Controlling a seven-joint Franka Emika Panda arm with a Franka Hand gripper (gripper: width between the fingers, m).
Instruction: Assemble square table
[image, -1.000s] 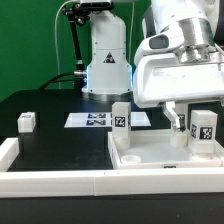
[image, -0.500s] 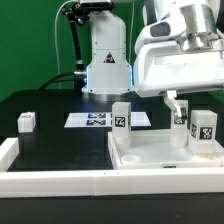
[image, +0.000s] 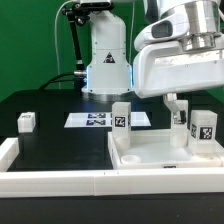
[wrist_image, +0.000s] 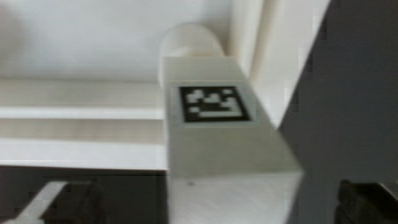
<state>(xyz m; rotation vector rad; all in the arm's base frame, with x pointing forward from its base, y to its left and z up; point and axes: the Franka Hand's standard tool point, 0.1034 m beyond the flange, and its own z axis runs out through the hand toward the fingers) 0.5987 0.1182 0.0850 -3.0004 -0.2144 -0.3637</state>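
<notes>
Fingers of our gripper (image: 176, 107) stand spread wide, closed on nothing, on either side of the upper part of an upright post (wrist_image: 214, 110) on the white slab (image: 160, 158) at the exterior view's right, while a loose post (image: 26, 121) sits well apart on the black table (image: 70, 145).

The arm hangs at two o'clock in the exterior view, its end effector (image: 188, 112) pointing down, jaws wide apart.

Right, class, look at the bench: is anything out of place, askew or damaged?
One small post sits alone on the black table at the exterior view's left, apart from the slab where other posts stand upright. Nothing looks damaged.
</notes>
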